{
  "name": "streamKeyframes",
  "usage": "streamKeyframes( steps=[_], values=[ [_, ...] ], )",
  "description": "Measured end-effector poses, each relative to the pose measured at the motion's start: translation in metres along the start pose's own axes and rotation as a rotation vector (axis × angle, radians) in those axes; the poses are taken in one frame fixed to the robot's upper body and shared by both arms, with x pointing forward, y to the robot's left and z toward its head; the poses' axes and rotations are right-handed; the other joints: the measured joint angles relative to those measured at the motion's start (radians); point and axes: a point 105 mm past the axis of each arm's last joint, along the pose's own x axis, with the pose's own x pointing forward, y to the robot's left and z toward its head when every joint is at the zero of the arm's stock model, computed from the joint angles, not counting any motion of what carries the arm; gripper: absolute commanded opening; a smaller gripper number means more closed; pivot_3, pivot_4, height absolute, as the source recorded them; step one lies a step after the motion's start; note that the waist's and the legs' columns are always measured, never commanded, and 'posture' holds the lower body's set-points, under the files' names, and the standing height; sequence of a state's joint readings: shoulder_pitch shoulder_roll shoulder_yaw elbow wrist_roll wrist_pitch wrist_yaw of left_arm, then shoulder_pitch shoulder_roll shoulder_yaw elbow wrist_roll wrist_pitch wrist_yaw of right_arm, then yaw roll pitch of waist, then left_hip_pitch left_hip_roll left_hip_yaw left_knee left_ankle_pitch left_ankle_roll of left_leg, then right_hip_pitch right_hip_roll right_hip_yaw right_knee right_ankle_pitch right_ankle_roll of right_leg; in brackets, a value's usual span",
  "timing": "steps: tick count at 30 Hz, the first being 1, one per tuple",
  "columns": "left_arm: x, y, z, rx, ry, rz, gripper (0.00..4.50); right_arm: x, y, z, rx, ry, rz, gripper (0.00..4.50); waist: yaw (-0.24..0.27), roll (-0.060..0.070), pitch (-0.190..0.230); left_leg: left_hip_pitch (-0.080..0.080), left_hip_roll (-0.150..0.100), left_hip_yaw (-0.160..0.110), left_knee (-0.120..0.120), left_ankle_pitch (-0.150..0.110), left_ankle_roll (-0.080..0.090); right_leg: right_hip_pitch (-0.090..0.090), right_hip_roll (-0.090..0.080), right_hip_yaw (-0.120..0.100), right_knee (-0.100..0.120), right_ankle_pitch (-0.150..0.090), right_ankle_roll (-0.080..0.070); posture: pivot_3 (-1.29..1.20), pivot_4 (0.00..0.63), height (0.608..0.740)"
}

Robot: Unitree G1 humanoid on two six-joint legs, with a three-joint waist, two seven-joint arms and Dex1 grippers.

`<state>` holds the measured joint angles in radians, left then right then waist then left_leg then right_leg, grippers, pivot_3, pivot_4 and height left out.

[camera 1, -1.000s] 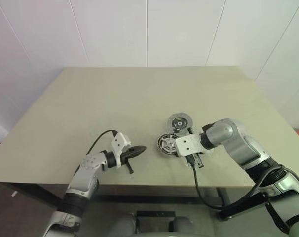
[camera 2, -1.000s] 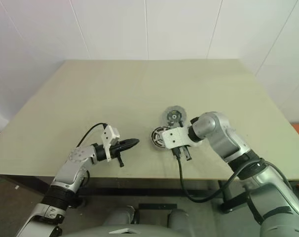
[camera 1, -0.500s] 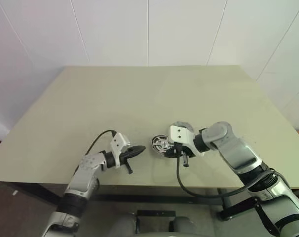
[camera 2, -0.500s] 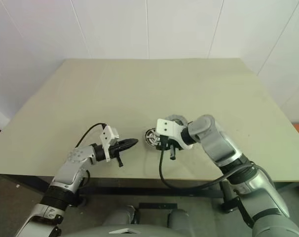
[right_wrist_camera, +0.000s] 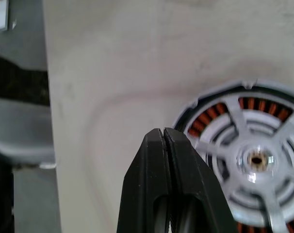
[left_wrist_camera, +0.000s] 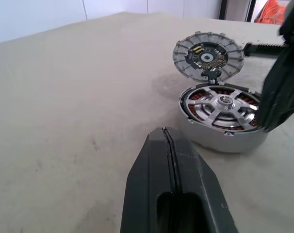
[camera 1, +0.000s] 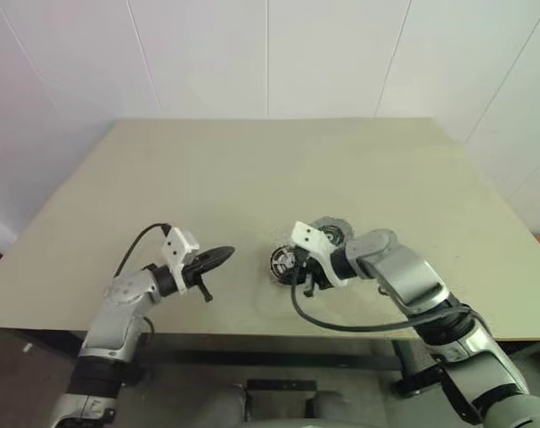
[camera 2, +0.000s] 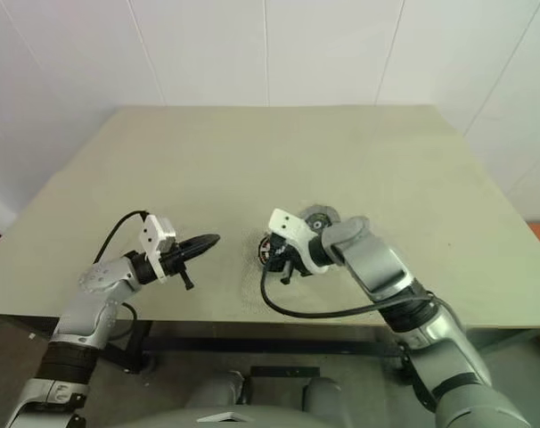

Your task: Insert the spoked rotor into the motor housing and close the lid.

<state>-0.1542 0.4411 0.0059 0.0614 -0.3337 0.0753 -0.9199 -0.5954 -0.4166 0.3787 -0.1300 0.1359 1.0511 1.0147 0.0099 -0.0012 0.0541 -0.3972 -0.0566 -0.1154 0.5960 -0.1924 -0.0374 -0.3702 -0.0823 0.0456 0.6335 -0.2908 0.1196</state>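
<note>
Two-armed assembly station seen from the head camera, with close views from each wrist. The pale beige surface (camera 1: 279, 169) carries the motor parts near its front edge, a little to the right of centre.

The motor housing (left_wrist_camera: 222, 119) is a shallow silver-grey drum resting flat on the surface. The spoked rotor (left_wrist_camera: 223, 104) sits inside it: shiny silver spokes radiate from a central hub, and copper-orange windings show through the gaps between them, as the right wrist view confirms at close range (right_wrist_camera: 249, 155).

The lid (left_wrist_camera: 208, 55), a flat light-grey disc with radial ribs and a dark central part, lies on the surface just beyond the housing, its edge touching or nearly touching the housing rim; it does not cover the housing.

The right tool (right_wrist_camera: 164, 138) has its two black fingers pressed together with nothing between them. It points down and toward the robot's left, its tip hovering just beside the housing rim on the bare surface side. In the head view the right tool (camera 1: 307, 276) stands directly at the housing, partly hiding it.

The left tool (camera 1: 218, 257) is also fully closed and empty, the seam between its fingers visible as a thin line in the left wrist view (left_wrist_camera: 170, 160). It is held roughly level, pointing toward the housing, and stands apart from it.
</note>
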Motion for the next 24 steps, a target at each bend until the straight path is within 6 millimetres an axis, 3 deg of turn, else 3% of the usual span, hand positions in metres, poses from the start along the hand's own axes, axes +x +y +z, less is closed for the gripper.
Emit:
streamKeyframes(
  steps=[12, 16, 24],
  values=[
    [0.004, -0.005, -0.002, -0.016, -0.001, -0.011, 0.0, -0.002, -0.028, 0.012, 0.013, -0.017, -0.118, 0.03, -0.006, 0.0, 0.0, 0.0, -0.001, 0.0, 0.0, 0.0, 0.0, -0.001, 0.001, 0.0, 0.0, 0.0, 0.0, 0.0, 0.0, 0.74],
    [0.006, -0.006, -0.003, -0.016, 0.0, -0.013, 0.0, -0.014, -0.039, 0.012, -0.134, 0.007, -0.146, 0.03, -0.004, 0.0, 0.0, -0.001, -0.001, 0.001, -0.001, 0.0, 0.0, -0.001, 0.0, 0.0, -0.001, 0.0, 0.0, 0.0, 0.0, 0.74],
    [0.009, -0.007, -0.004, -0.012, 0.009, -0.024, 0.0, -0.038, -0.035, 0.008, -0.531, 0.086, -0.056, 0.03, -0.008, 0.0, 0.0, -0.001, -0.001, 0.004, 0.0, 0.001, 0.001, 0.0, 0.001, 0.0, -0.001, 0.0, 0.0, 0.0, 0.0, 0.74]
  ],
)
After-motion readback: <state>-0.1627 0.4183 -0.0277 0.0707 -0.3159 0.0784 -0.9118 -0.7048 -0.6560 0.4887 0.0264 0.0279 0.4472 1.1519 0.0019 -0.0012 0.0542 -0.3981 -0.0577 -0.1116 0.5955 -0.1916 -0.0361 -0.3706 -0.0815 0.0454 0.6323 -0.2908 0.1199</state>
